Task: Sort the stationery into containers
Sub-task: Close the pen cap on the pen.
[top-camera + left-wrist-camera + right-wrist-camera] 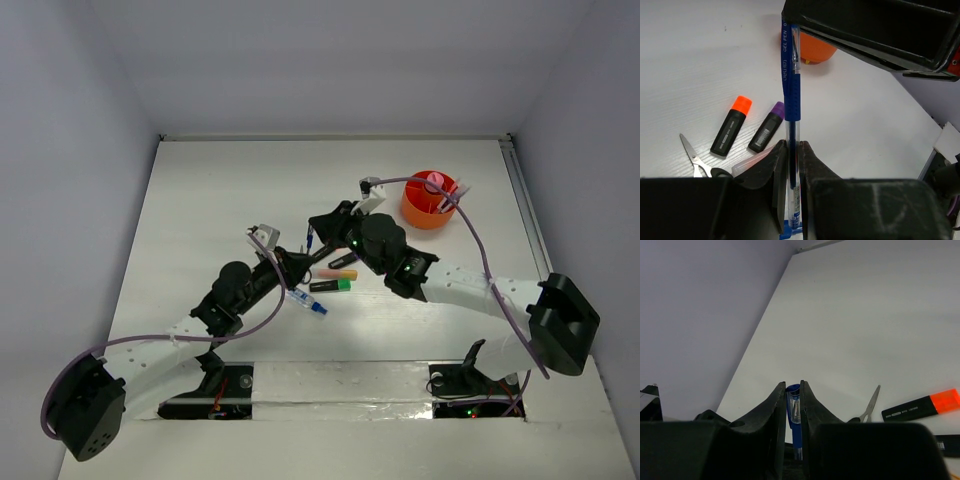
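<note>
A thin blue pen [310, 240] is held off the table by both grippers at once. My left gripper [792, 145] is shut on its lower barrel [791, 90]. My right gripper [793, 385] is shut on its tip end [794, 405] and shows as the black body [875, 30] at the top of the left wrist view. In the top view the left gripper [297, 262] and right gripper [322, 232] meet at the table's middle. The orange cup [428, 200] stands to the back right, with pink-capped pieces [440, 185] in it.
On the table lie a clear bottle with a blue cap [308, 302], a yellow-pink highlighter [338, 273] and a green one [332, 286]. An orange highlighter [731, 125], a purple one [767, 126] and scissors [694, 159] lie left of the held pen in the left wrist view. White walls ring the table.
</note>
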Controlling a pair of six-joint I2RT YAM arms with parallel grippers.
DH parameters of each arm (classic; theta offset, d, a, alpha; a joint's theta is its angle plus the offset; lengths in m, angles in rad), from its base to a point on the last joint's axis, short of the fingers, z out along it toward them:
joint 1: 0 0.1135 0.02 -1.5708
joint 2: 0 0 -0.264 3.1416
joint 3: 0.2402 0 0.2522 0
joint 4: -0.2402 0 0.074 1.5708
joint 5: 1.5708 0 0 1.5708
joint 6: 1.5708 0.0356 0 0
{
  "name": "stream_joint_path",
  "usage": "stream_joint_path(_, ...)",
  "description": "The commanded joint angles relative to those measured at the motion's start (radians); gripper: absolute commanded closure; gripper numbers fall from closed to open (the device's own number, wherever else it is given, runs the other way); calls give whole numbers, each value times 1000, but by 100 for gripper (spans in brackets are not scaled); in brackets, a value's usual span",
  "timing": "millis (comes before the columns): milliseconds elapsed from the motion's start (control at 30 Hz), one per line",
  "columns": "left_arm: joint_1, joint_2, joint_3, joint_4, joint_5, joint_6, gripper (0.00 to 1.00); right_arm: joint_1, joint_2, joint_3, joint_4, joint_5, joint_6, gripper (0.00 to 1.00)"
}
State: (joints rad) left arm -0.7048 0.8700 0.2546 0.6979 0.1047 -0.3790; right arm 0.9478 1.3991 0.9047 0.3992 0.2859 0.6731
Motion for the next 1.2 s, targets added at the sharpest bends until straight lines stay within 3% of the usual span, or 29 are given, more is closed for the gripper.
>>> stream_joint_path(0,19,-26,14,80,-25,6,100,46,18,39,-68,-4,-62,100)
stream_joint_path(200,19,-52,23,61,-34,23,100,57,28,37,-120,-25,-73,100)
stream_joint_path(367,28,-91,21,35,-68,40,100,57,58,39,-175,-155,-50,100)
stream_joint_path(667,28,-120,32,15,-82,49,100,57,43,-10,-304,-237,-29,100)
stream_joint_path(900,37,-135,35,23,-73,42,100,75,49,-121,-249,-280,59,100)
stream_joint_path(1167,47,-157,32,35,-62,38,100,85,109,-139,-191,-361,111,100)
